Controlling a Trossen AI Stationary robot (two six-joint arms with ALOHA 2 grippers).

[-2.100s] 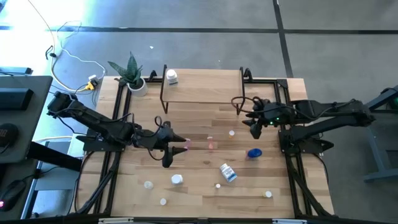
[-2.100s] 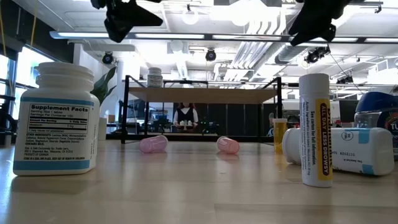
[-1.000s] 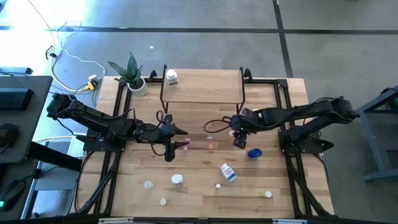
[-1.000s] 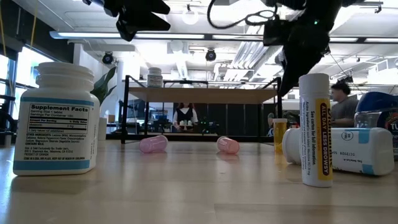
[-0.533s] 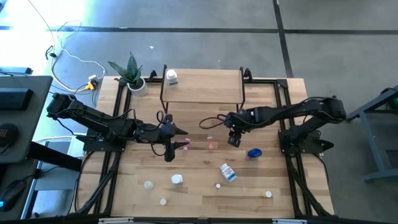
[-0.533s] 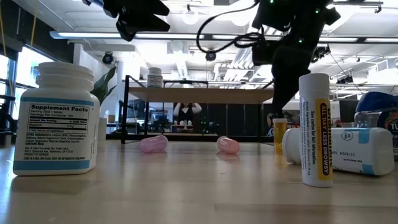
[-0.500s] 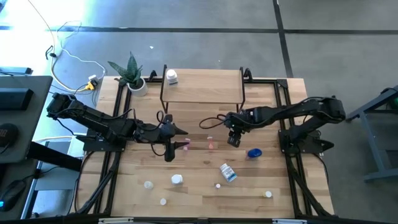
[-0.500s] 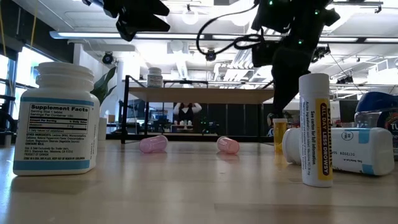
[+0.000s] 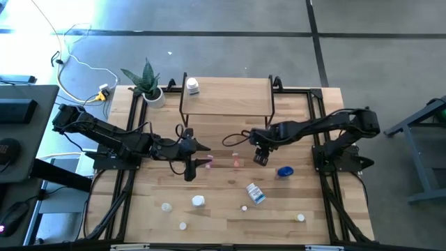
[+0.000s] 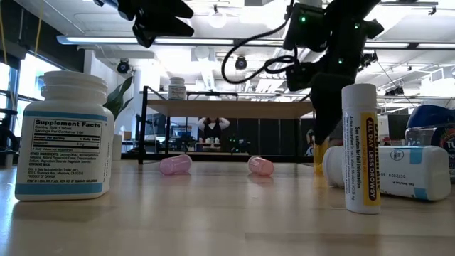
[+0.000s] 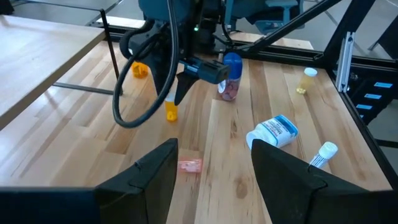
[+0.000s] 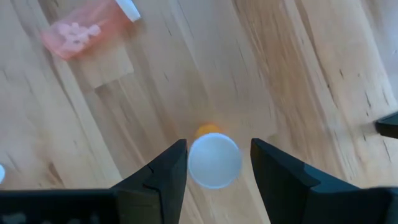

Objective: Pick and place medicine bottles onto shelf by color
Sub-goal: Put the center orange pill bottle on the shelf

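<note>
An orange vial with a white cap (image 12: 214,160) stands upright on the table; it is hidden in the high view under my right gripper (image 9: 259,156) but shows in the low view (image 10: 320,153). My right gripper (image 12: 214,149) is open, pointing down, one finger on each side of the cap, and I see no touch. My left gripper (image 9: 202,150) is open and empty above a pink bottle (image 11: 189,165) lying on the table. A second pink bottle (image 9: 237,162) lies between the arms. The shelf (image 9: 226,97) stands at the far side with one white bottle (image 9: 192,86) on it.
A squat blue bottle (image 9: 284,171) and a white bottle with a blue label (image 9: 256,193) lie near my right gripper. Several small white bottles (image 9: 198,201) stand toward the near edge. A potted plant (image 9: 148,84) stands at the far left.
My right gripper has gone a little toward the table's left edge and down, over the orange vial, so that its fingers now stand around the cap.
</note>
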